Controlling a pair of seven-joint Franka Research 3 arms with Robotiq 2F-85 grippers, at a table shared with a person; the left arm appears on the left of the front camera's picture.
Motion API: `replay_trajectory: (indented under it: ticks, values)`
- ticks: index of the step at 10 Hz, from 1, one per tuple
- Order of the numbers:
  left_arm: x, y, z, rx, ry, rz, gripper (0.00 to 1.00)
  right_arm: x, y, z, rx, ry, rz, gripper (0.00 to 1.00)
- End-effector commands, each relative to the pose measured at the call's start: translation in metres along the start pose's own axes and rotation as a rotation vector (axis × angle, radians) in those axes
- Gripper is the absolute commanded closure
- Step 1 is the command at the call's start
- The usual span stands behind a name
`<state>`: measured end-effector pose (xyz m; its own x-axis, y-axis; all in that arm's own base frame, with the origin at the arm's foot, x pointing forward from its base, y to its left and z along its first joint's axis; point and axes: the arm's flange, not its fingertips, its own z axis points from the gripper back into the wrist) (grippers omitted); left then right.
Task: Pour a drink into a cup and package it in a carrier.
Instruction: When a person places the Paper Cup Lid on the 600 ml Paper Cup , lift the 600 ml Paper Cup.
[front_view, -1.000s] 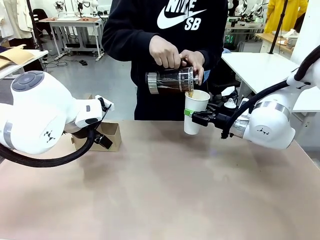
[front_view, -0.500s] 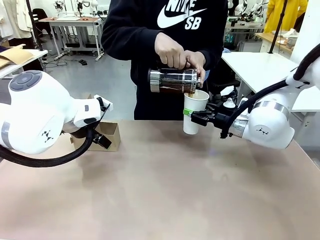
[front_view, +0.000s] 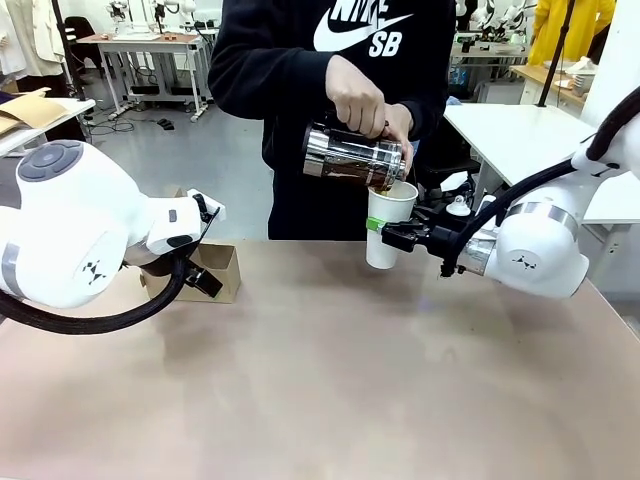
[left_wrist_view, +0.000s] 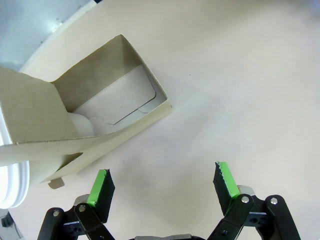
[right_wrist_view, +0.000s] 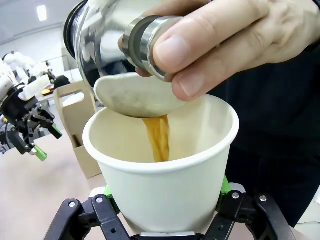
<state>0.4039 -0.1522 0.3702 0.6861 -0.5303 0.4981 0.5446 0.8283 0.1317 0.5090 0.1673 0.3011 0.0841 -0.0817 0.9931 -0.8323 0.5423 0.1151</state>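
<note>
Broadly, the tan worktop fills the lower half of the front view, and a person in a black sweatshirt stands behind its far edge at upper centre. The white left arm bulks in from the frame's left side, and the white right arm reaches in from the right toward the middle. The brown cardboard carrier sits on the worktop at centre left, just behind the left arm's wrist. In the left wrist view it lies in the upper left, with its open compartment and upright panel turned toward the camera. Above centre, the person's hands tip a glass and steel press pot, its spout over the mouth of the tall white paper cup, which has no lid on. The right gripper is clamped on that cup around its middle, holding it upright just right of centre. Whether its base touches the worktop cannot be told. The left gripper stands wide open with nothing between its green pads, over bare worktop just beside the carrier's near edge. A thin stream of the brown drink runs from the spout into the cup in the right wrist view.
</note>
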Motion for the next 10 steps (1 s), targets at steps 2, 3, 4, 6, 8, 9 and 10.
replay_trajectory:
  ticks: [2, 3, 4, 6, 8, 9, 10]
  values:
    - [-0.0003, 0.0005, 0.0004, -0.001, -0.001, 0.001, 0.0, 0.001, 0.0038, -0.0029, -0.029, -0.004, 0.022, 0.19]
    - [-0.0003, 0.0005, 0.0004, -0.001, -0.001, 0.001, 0.0, 0.001, 0.0038, -0.0029, -0.029, -0.004, 0.022, 0.19]
    - [-0.0003, 0.0005, 0.0004, -0.001, -0.001, 0.001, 0.0, 0.001, 0.0038, -0.0029, -0.029, -0.004, 0.022, 0.19]
    - [-0.0003, 0.0005, 0.0004, -0.001, -0.001, 0.001, 0.0, 0.001, 0.0038, -0.0029, -0.029, -0.004, 0.022, 0.19]
    - [-0.0003, 0.0005, 0.0004, -0.001, -0.001, 0.001, 0.0, 0.001, 0.0038, -0.0029, -0.029, -0.004, 0.022, 0.19]
    - [-0.0003, 0.0005, 0.0004, -0.001, -0.001, 0.001, 0.0, 0.001, 0.0038, -0.0029, -0.029, -0.004, 0.022, 0.19]
    - [-0.0003, 0.0005, 0.0004, -0.001, -0.001, 0.001, 0.0, 0.001, 0.0038, -0.0029, -0.029, -0.004, 0.022, 0.19]
